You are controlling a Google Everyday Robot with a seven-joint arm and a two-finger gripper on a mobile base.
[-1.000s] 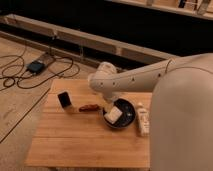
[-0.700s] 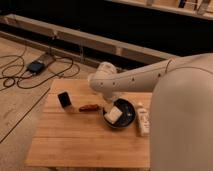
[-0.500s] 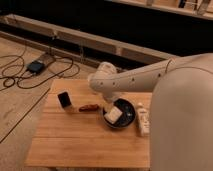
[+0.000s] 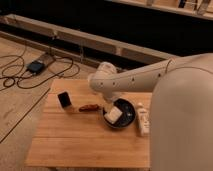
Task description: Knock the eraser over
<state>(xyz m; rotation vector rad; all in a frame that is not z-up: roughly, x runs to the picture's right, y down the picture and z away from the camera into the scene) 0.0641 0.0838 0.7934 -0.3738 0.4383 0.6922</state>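
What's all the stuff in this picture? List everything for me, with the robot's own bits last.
table: one, light wood, middle of view
eraser: one, black with a brownish face, upright at the table's back left
elongated object: one, reddish-brown, lying between eraser and bowl
bowl: one, dark, round, on the table right of centre
white object: one, long, lying just right of the bowl; what it is, I cannot tell
cables: several, dark, on the floor left of the table
small box: one, dark, on the floor among the cables
arm: one, pale, stretching in from the right above the table's back edge
gripper: one, pale, low over the bowl's left part, apart from the eraser
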